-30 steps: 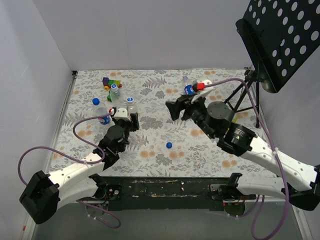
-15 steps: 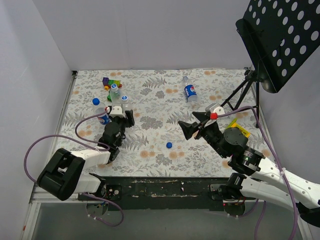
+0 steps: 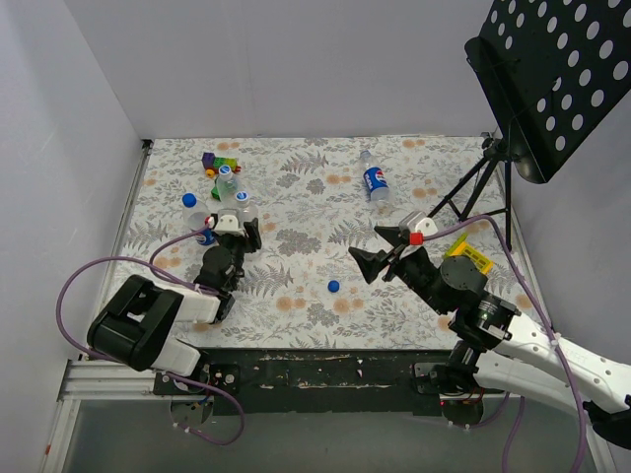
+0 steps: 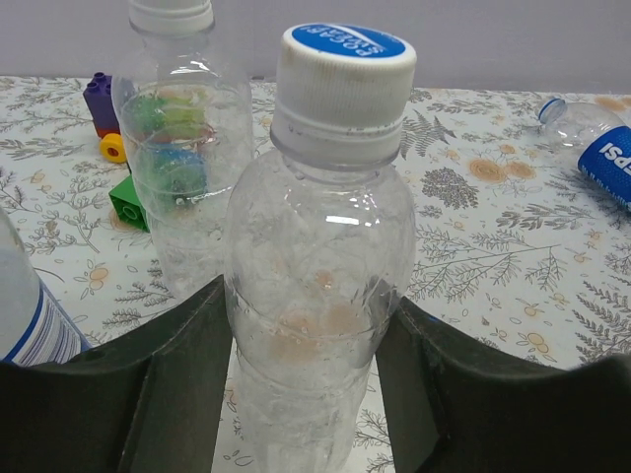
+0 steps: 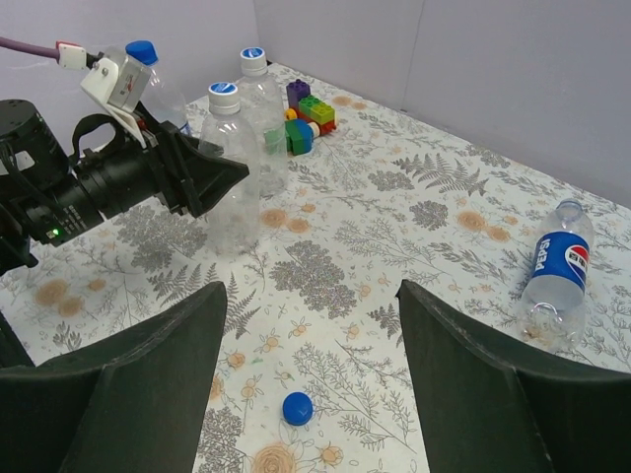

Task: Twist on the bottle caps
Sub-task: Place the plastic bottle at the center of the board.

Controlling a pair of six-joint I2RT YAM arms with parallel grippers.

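1. Left gripper (image 4: 304, 325) is clamped on an upright unlabelled bottle (image 4: 320, 256) wearing a white cap (image 4: 343, 79); another capped bottle (image 4: 182, 148) stands just behind it.
2. Right gripper (image 5: 311, 296) gapes wide and empty, near a loose blue cap (image 5: 296, 407).
3. Pepsi bottle (image 5: 557, 266) lies far right; toy blocks (image 5: 308, 110) sit far left.
4. Floral tablecloth (image 3: 296, 197), pale walls (image 3: 296, 69), music stand (image 3: 552, 79) at right.

We set the top camera above and behind the arm bases (image 3: 197, 379), looking down over the whole table (image 3: 296, 207). The left wrist camera sits low, very near an upright bottle (image 4: 320, 296), facing the back wall (image 4: 493, 39). The right wrist camera looks down from farther off, toward the left arm (image 5: 89, 187). Both wrist views share that bottle, the toy blocks (image 5: 308, 113) and a lying bottle (image 5: 554, 266).
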